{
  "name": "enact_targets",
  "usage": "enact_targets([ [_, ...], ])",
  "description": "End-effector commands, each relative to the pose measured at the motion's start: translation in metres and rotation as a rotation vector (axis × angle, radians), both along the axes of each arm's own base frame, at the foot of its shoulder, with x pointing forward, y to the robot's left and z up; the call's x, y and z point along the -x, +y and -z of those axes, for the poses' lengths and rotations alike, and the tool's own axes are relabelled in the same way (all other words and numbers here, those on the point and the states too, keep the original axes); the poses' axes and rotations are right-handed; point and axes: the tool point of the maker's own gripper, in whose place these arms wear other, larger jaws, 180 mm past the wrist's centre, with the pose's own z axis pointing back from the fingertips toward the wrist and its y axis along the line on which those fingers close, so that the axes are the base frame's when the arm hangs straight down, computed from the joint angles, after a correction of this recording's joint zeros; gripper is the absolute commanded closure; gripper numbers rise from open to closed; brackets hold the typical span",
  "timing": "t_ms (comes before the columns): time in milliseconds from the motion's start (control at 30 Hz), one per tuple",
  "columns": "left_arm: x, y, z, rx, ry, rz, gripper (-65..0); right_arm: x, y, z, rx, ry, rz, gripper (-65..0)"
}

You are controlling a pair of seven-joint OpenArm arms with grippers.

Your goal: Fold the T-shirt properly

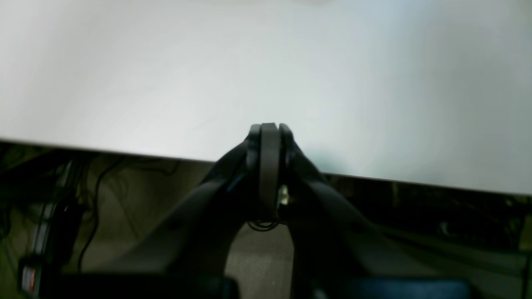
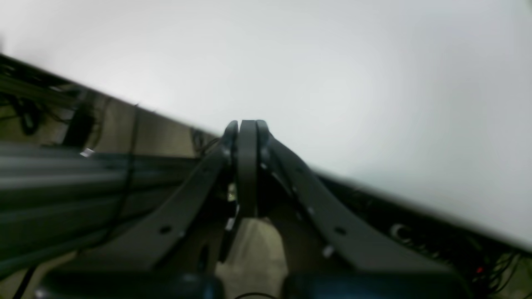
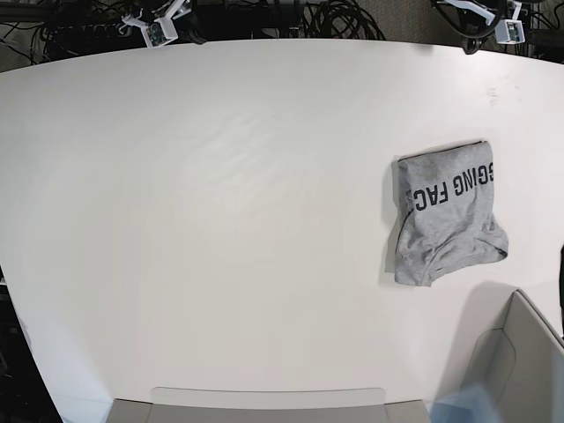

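step: looks like the tail end; T-shirt (image 3: 448, 215) already lies in a compact folded bundle, neither arm on it, so folding seems mostly done.
fold quality: roughly rectangular, but the lower end flares with a loose curled hem and the left side is uneven; black lettering faces up across the top part.
T-shirt place: on the white table (image 3: 220, 220), toward its right edge in the base view, about midway between the far and near edges, just above the near-right corner area.
left gripper (image 1: 269, 129): fingers pressed together, nothing between them; hangs over the table edge with bare white top ahead in its wrist view.
right gripper (image 2: 247, 126): fingers together too, empty; also at a table edge, only bare top in sight.
shirt vs grippers: well apart; shirt shows in neither wrist view, and both grippers are visible at the top of the base view.
next move, judgement: if tidying is wanted, the left arm (the shirt's side) would have to part its fingers, reach in and square off the flared lower end; otherwise nothing left but staying clear.
risk: tugging one layer could pull the stack open.
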Motion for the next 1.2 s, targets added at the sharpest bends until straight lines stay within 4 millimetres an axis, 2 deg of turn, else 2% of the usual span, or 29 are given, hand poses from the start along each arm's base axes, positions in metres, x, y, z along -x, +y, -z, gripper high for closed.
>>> enact_targets([
  [0,0.011,0.011,-0.007,-0.024,0.002,-0.027,0.0,-0.001,0.004,-0.011,-0.045,-0.041,0.02,0.0],
  [200,0.051,0.041,0.003,-0.055,0.069,-0.159,0.0,0.022,0.007,-0.012,-0.103,-0.025,0.086,0.0],
  [300,0.066,0.046,0.014,-0.078,0.134,-0.161,0.0,0.035,0.006,-0.001,-0.135,-0.002,0.122,0.0],
  [367,0.086,0.047,0.028,-0.097,0.201,-0.177,0.0,0.046,0.006,0.009,-0.16,0.023,0.152,0.0],
  [467,0.092,0.049,0.042,-0.136,0.171,-0.214,0.0,0.063,0.004,0.026,-0.193,0.059,0.205,0.0],
  [533,0.106,0.045,0.062,-0.145,0.192,-0.234,0.0,0.074,0.004,0.039,-0.215,0.087,0.241,0.0],
  [700,0.123,0.023,0.13,-0.078,0.289,-0.252,0.0,0.088,0.006,0.072,-0.256,0.15,0.303,0.0],
  [833,0.122,0.009,0.172,-0.033,0.327,-0.253,0.0,0.094,0.009,0.098,-0.279,0.199,0.331,0.0],
  [900,0.118,-0.001,0.192,0.004,0.343,-0.256,0.0,0.095,0.001,0.112,-0.268,0.22,0.352,0.0],
  [1000,0.118,-0.012,0.216,0.063,0.374,-0.275,0.0,0.094,-0.013,0.145,-0.197,0.272,0.342,0.0],
  [1100,0.109,-0.023,0.234,0.13,0.387,-0.287,0.0,0.086,-0.05,0.182,-0.102,0.321,0.379,0.0],
  [1167,0.108,-0.042,0.245,0.192,0.402,-0.262,0.0,0.088,-0.074,0.203,-0.043,0.379,0.372,0.0],
])
